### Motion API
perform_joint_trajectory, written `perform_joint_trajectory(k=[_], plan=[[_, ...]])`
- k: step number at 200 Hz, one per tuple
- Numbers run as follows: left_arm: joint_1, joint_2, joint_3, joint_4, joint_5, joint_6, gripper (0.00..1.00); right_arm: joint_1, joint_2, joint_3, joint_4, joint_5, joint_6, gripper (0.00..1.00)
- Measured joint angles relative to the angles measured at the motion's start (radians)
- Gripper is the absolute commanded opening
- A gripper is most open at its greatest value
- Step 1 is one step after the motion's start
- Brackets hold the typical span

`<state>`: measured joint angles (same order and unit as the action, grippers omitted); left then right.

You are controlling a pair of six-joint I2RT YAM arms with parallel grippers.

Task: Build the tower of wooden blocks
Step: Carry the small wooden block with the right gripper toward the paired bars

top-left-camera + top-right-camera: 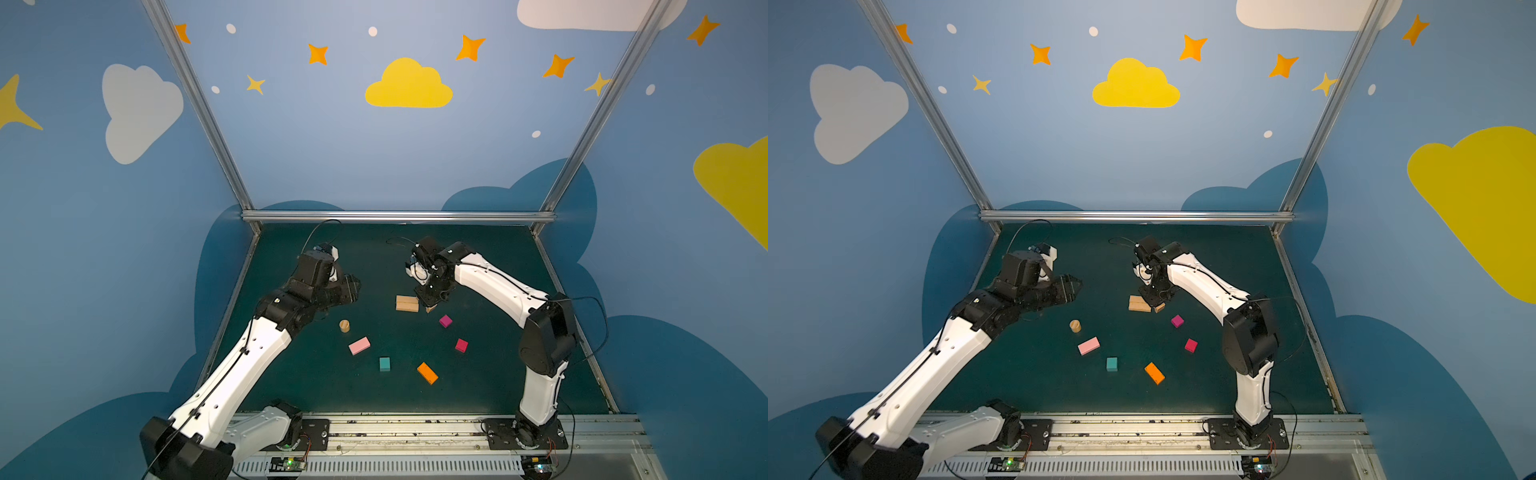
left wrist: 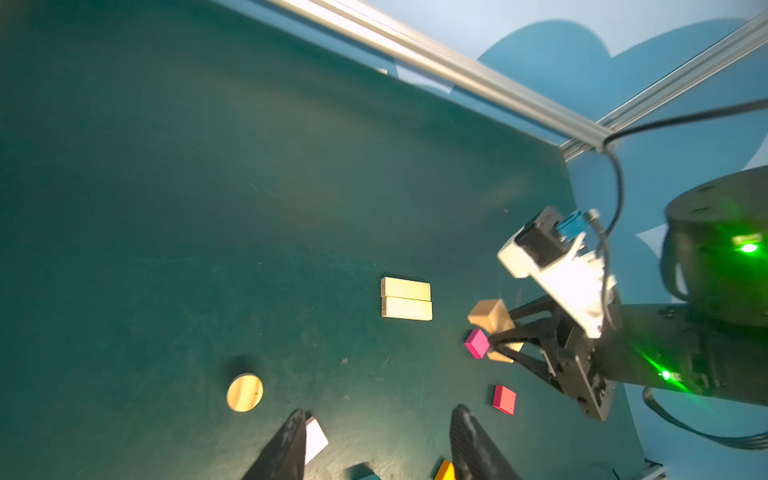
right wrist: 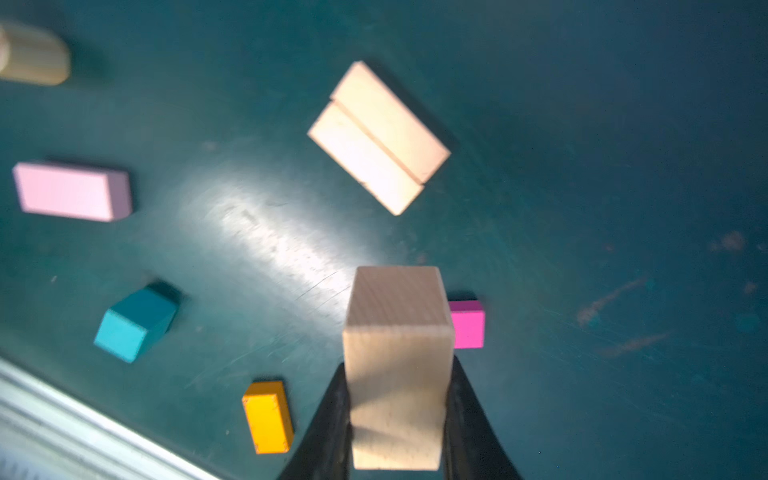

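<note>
- Right wrist view: white glare streaks the mat (image 3: 266,232) ahead of the right gripper (image 3: 397,374); its tan block (image 3: 397,316) looks soft, blurred.
- Both top views: even, bright light; edges bend.

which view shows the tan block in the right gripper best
The right wrist view: the tan block fills the foreground, clamped in the right gripper. The left wrist view shows it smaller, from the side, near the magenta cube. In both top views only a corner peeks out under the gripper.
</note>
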<state>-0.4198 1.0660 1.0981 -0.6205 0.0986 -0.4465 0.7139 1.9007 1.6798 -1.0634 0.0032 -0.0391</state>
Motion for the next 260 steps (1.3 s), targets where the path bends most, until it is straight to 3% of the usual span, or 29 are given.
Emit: perform_joint_trajectory(k=[47, 97, 185, 260], plan=[[0.007, -0.173, -0.019, -0.063, -0.053, 0.001, 0.58, 0.113, 0.013, -0.019, -0.003, -0.037, -0.079, 0.0], [0.008, -0.261, -0.019, -0.104, -0.079, 0.001, 0.59, 0.183, 0.049, -0.048, 0.013, -0.066, -0.137, 0.0], [0.008, -0.274, -0.019, -0.132, -0.092, 0.025, 0.6, 0.24, 0.185, -0.016, 0.045, -0.039, -0.236, 0.0], [0.013, -0.253, -0.019, -0.132, -0.09, 0.043, 0.6, 0.259, 0.214, -0.002, 0.082, -0.049, -0.294, 0.0]])
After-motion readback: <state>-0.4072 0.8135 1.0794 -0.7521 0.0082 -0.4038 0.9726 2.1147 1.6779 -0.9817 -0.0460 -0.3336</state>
